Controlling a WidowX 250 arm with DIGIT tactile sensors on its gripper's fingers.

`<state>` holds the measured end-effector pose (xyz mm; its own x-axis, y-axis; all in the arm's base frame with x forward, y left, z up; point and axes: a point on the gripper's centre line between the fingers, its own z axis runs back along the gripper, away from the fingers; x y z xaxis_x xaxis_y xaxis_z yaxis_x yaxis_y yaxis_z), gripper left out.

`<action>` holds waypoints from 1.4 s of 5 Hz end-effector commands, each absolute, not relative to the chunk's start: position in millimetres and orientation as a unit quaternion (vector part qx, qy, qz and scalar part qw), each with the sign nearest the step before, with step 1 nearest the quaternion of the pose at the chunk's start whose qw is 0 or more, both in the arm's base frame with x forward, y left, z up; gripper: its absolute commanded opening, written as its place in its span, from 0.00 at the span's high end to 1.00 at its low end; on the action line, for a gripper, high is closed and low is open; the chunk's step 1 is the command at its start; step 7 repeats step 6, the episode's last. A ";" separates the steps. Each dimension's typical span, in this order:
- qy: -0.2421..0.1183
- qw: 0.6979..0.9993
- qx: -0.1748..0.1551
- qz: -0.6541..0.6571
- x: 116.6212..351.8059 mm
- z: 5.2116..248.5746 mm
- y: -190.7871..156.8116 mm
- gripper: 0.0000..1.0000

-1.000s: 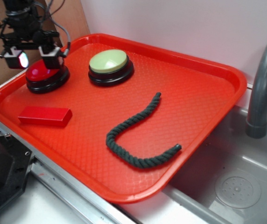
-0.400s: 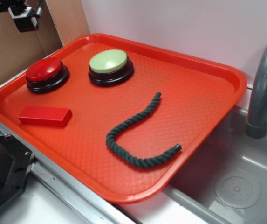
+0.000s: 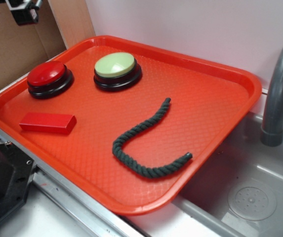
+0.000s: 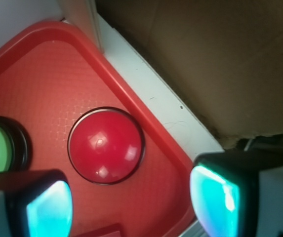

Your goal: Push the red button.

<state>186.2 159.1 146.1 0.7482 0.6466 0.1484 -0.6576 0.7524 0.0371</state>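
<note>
Red button, a glossy domed cap on a black round base, sits untouched on the red plastic tray; the tool hangs released high above, so whether pressing is done can't be told.

My claw hangs high above tray's far-left corner, fingers spread, nothing between them. Open air below, straight down to red button; its dome bare, nothing resting on it. Green button sits just beside it on right (narrow gap between black bases). Red block lies nearer front, apart from button. Rope curls mid-tray, well clear. Tray rim and cardboard wall crowd left side. Faucet far right.
</note>
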 end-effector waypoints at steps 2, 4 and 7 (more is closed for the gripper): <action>-0.099 0.923 0.053 0.368 178.9 182.6 164.4 0.00; -0.094 0.925 0.051 0.363 177.5 196.6 156.5 0.00; -0.115 0.928 0.048 0.352 170.3 218.3 157.3 0.00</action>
